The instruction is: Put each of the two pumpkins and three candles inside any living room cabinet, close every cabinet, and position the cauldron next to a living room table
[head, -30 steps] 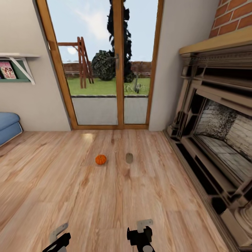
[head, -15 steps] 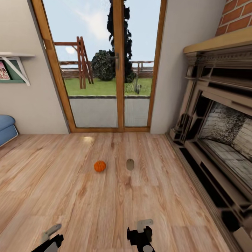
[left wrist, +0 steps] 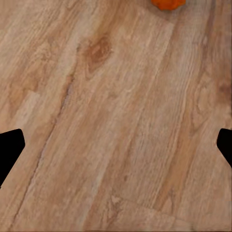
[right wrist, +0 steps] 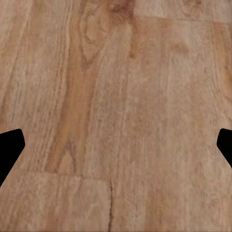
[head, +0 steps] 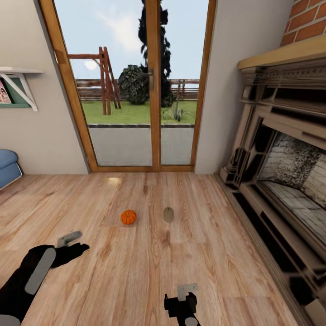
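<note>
You're facing glass patio doors (head: 136,90) with a wood-plank floor (head: 136,271) stretching out ahead of you. One pumpkin (head: 128,217) is sitting on the floor, out in the open, roughly midway between you and the doors. A candle (head: 168,214) is standing just to the right of it, near but not touching, small and grey-brown. A stone-coloured fireplace surround (head: 280,172) is running along the right wall under a brick chimney breast. A blue seat (head: 8,165) is poking in at the far left, with a wall shelf (head: 18,86) above it.

Your left tool (head: 72,244) is reaching forward over the floor, well short of the pumpkin and off to its left. In the left wrist view its fingertips (left wrist: 9,147) are sitting at the opposite edges of the picture, so it's spread wide and gripping nothing; the pumpkin (left wrist: 166,4) is just peeking in at the edge ahead of it.

Your right tool (head: 183,301) is hanging low near your body, over bare planks. Its fingertips (right wrist: 9,145) are likewise far apart in the right wrist view, wide open and empty, with wood grain between them.
</note>
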